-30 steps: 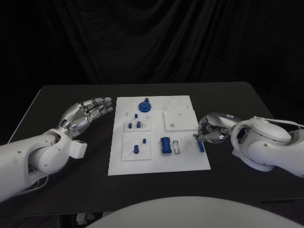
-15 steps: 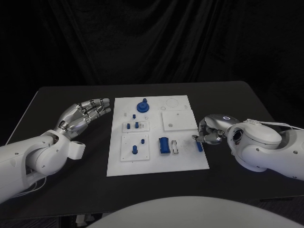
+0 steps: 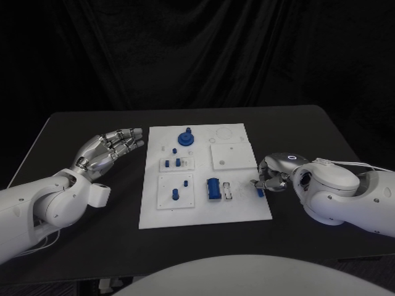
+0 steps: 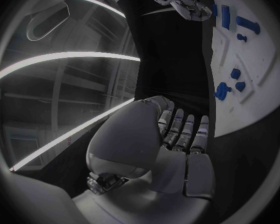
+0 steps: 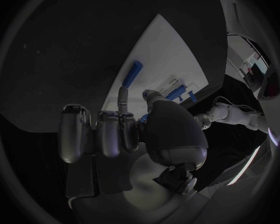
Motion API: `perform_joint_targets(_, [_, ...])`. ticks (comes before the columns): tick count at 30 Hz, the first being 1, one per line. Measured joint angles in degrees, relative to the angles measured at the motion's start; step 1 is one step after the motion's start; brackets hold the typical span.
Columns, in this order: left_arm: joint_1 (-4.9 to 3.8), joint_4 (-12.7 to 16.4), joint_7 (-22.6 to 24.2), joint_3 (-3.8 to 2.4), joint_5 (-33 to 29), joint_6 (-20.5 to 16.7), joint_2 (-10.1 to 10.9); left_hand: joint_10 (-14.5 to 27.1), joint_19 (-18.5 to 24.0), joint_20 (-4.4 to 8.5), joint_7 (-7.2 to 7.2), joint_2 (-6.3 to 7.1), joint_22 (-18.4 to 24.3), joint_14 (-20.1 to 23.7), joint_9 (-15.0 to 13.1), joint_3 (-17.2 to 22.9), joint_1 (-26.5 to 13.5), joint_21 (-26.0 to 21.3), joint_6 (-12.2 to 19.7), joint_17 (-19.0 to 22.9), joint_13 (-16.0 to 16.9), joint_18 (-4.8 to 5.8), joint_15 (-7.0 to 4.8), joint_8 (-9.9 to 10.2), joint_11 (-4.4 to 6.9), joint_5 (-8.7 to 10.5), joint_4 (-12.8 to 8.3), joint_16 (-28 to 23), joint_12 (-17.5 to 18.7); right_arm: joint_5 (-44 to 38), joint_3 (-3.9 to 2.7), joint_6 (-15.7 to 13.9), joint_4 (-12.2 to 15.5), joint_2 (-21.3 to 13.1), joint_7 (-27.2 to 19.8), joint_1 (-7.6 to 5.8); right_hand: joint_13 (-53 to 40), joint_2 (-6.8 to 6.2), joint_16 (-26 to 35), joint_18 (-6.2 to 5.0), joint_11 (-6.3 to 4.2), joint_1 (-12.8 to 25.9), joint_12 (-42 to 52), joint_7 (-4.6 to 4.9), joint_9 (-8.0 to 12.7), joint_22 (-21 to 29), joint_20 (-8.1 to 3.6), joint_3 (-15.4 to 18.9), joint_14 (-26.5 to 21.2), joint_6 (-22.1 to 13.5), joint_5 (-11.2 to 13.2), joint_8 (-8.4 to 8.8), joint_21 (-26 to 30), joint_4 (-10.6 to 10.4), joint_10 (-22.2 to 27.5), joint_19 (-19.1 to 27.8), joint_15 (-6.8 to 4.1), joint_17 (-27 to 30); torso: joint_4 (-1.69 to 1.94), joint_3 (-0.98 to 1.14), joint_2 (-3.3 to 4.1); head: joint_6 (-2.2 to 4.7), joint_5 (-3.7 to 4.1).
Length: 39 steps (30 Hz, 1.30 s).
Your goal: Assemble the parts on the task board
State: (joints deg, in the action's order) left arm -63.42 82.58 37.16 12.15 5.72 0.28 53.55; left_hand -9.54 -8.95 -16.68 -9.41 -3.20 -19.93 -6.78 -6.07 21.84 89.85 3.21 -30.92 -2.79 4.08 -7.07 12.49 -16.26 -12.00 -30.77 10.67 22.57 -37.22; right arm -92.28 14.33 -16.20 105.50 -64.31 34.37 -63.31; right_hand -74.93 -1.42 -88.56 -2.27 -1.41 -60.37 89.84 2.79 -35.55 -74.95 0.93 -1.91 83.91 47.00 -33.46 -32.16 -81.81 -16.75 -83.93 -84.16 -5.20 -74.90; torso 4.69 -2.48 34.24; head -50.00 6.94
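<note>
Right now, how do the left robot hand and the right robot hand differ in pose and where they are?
The left robot hand is off the white board, over the black table beside the board's left edge, fingers stretched out and apart, holding nothing. The right robot hand is at the board's right edge, fingers curled in by a small blue piece; whether it grips that piece is unclear. Both are silver.

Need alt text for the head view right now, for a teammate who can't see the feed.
The robot's right hand reaches over the right edge of the white task board, its fingers curled at a small blue part there. The left hand hovers with fingers apart over the black table, left of the board. More blue parts sit on the board.
</note>
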Motion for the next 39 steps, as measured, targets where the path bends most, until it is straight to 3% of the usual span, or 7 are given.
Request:
perform_joint_targets(12, [0.16, -0.16, -0.34, 0.0, 0.0, 0.15, -0.03, 0.0, 0.0, 0.0, 0.0, 0.0, 0.01, 0.0, 0.01, 0.0, 0.0, 0.0, 0.0, 0.0, -0.05, 0.0, 0.0, 0.0, 0.0, 0.0, 0.0, 0.0, 0.0, -0.18, 0.0, 1.0, -1.22, 0.68, 0.24, 0.54, 0.01, -0.39, 0.0, 0.0, 0.0, -0.4, 0.0, 0.3, 1.09, 0.0, 0.21, 0.16, 0.16, 0.3, -0.5, 1.04, 0.61, 0.16, 0.0, 0.21, 0.16, 0.0, 0.05, -0.04, -0.04, 0.0, -0.68])
perform_joint_targets(19, [0.21, -0.17, -0.5, 0.0, 0.0, 0.25, -0.04, 0.0, 0.0, 0.0, 0.0, 0.0, 0.01, 0.0, 0.01, 0.16, 0.0, 0.0, 0.0, 0.01, -0.04, 0.01, 0.0, 0.0, 0.0, 0.0, 0.16, 0.0, 0.0, -0.22, 0.0, 1.65, -1.7, 1.13, 0.36, 0.79, 0.01, -1.07, 0.06, 0.0, 0.07, -1.11, 0.0, 0.59, 1.79, 0.0, 0.2, 0.16, 0.16, 0.67, -1.97, 1.88, 0.91, 0.16, -0.08, 0.21, 0.16, 0.0, 0.0, -0.01, -0.05, 0.0, -0.86])
perform_joint_targets(30, [0.29, -0.13, -0.8, 0.0, 0.0, 0.36, 0.02, 0.0, 0.0, 0.0, 0.0, 0.0, 0.0, 0.0, 0.02, 0.16, 0.0, 0.0, 0.0, 0.01, -0.04, 0.0, 0.0, 0.0, 0.0, 0.0, 0.16, 0.0, 0.0, -0.28, -0.04, 2.69, -2.06, 2.03, 0.37, 1.12, 0.02, -2.06, 0.22, 0.0, 0.2, -6.32, 0.0, 0.11, 2.52, 0.0, 0.2, -1.61, 0.16, 2.15, -5.6, 2.33, 0.93, 1.92, -0.21, 0.21, 0.16, 0.0, -0.03, 0.0, -0.03, 0.0, -0.97])
perform_joint_targets(39, [0.34, -0.11, -0.97, 0.0, 0.0, 0.43, -0.04, 0.0, 0.0, 0.0, 0.0, 0.0, 0.0, 0.0, 0.02, 0.16, 0.0, 0.0, 0.0, 0.01, -0.09, 0.0, 0.0, 0.0, 0.0, 0.0, 0.16, 0.0, 0.0, -0.36, -0.27, 3.2, -2.49, 2.72, 0.37, 1.3, 0.02, -2.6, 0.22, 0.0, 0.2, -10.43, 0.0, 0.39, 2.55, 0.0, 0.2, -3.43, 0.16, 2.43, -8.21, 2.72, 1.49, 4.54, -0.21, 0.2, 0.16, 0.0, 0.07, -0.03, -0.01, 0.0, -0.87])
